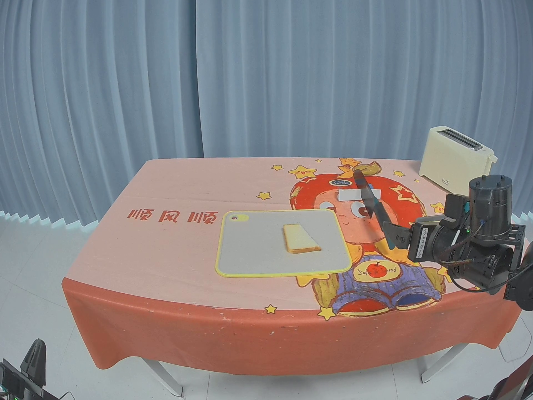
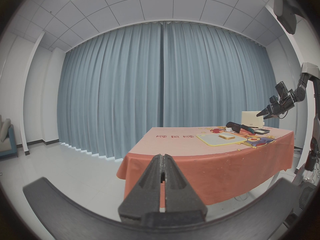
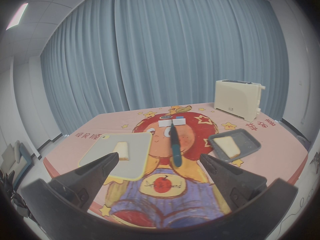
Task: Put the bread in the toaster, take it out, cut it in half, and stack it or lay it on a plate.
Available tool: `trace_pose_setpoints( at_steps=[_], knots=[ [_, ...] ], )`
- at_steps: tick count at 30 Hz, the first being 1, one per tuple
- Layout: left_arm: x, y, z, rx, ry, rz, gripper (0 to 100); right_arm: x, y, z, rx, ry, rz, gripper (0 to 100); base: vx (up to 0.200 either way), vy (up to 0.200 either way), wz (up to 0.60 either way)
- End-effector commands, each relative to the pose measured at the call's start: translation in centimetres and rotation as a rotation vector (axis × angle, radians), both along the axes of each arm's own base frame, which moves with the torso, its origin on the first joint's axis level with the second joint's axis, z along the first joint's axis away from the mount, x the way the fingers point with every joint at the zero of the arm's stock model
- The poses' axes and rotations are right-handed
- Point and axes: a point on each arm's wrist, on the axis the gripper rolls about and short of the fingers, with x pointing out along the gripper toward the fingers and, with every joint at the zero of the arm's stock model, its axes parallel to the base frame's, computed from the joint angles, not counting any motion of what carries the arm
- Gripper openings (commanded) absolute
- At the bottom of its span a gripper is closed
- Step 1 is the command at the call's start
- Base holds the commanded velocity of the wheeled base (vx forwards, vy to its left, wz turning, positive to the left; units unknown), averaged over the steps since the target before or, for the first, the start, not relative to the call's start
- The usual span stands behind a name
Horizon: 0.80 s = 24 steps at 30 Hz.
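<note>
On our orange-clothed worktop (image 1: 177, 251): plating half done.
Our left end effector (image 2: 162, 160) is shut; one pale bread half (image 1: 300, 238) lies on the yellow-rimmed grey board (image 1: 250, 254), a second half (image 3: 226, 146) on the dark tray (image 3: 249, 138); our open right end effector (image 3: 158, 156) should collect the first.

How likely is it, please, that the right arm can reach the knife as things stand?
Probably yes: the open right gripper faces the knife, and nothing lies between them.
</note>
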Motion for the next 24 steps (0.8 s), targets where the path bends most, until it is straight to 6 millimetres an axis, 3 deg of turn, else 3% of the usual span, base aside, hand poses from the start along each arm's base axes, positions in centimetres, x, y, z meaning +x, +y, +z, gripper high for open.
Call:
trace_pose_setpoints(
  at_steps=[1, 24],
  knots=[
    [0.0, 0.0, -0.5, -0.001, 0.001, 0.000, 0, -0.2, 0.4, -0.2, -0.003, 0.006, 0.016, 100, 0.000, 0.000, 0.00],
    [0.0, 0.0, -0.5, -0.009, 0.000, 0.003, 0, -1.7, 2.6, -1.9, -0.035, 0.063, 0.117, 100, 0.000, 0.000, 0.00]
  ],
)
